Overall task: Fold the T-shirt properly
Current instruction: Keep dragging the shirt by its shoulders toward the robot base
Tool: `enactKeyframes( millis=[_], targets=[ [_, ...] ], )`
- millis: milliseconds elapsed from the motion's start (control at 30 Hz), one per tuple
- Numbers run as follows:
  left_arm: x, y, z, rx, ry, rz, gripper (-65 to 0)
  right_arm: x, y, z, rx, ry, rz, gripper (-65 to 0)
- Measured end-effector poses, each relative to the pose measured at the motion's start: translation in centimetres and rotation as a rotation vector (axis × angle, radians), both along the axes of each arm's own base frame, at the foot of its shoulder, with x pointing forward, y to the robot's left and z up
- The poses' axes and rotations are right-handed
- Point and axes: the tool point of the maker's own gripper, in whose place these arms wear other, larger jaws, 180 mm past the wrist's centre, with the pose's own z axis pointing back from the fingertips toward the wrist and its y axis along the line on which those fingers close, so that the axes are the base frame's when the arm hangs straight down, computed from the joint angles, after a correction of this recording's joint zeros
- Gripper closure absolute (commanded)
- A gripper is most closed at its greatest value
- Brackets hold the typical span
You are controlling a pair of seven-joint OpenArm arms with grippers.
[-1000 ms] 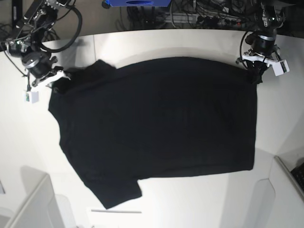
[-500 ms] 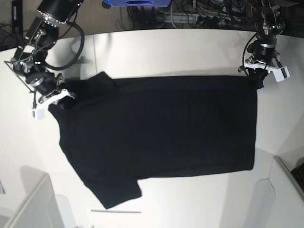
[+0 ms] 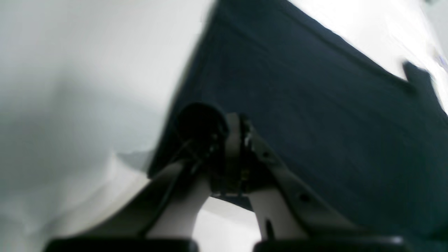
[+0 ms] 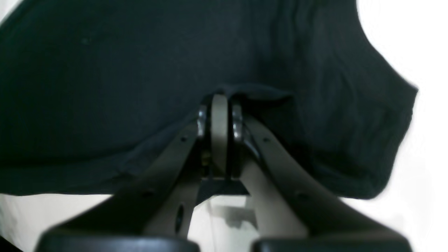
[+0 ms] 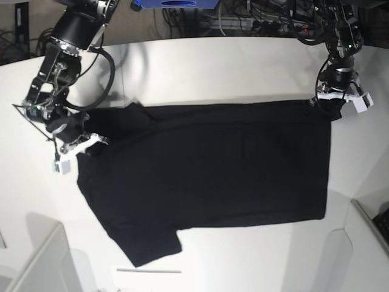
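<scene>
Two arms are reaching over one black T-shirt (image 5: 219, 164) spread across the table (image 5: 255, 261), the left gripper (image 5: 333, 104) and right gripper (image 5: 91, 145) each pinching its far edge.

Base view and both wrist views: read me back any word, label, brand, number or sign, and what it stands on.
None that I can read.
The black T-shirt shows no lettering on its visible side.
The blue object at the top edge is cut off, with no readable text.
</scene>
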Motion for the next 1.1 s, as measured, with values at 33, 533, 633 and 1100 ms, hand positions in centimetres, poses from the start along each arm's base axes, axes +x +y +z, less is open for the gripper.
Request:
enactKeyframes(
  millis=[33, 533, 633, 1100],
  targets=[
    [0.1, 0.1, 0.0, 0.0, -0.001, 0.001, 0.0, 0.2, 0.1, 0.0, 0.005, -0.008, -0.005, 0.0],
    [3.2, 0.1, 0.3, 0.015, -0.012, -0.025, 0.0, 2.5, -0.1, -0.1, 0.023, -0.01, -0.015, 0.0],
    [3.5, 0.1, -0.7, 0.01, 0.013, -0.035, 0.0, 2.9, -0.2, 0.3, 0.024, -0.026, -0.017, 0.0],
    [5.1, 0.7, -0.8, -0.005, -0.002, -0.009, 0.0, 4.1, 0.2, -1.5, 0.072, 0.008, -0.03, 0.0]
  ],
)
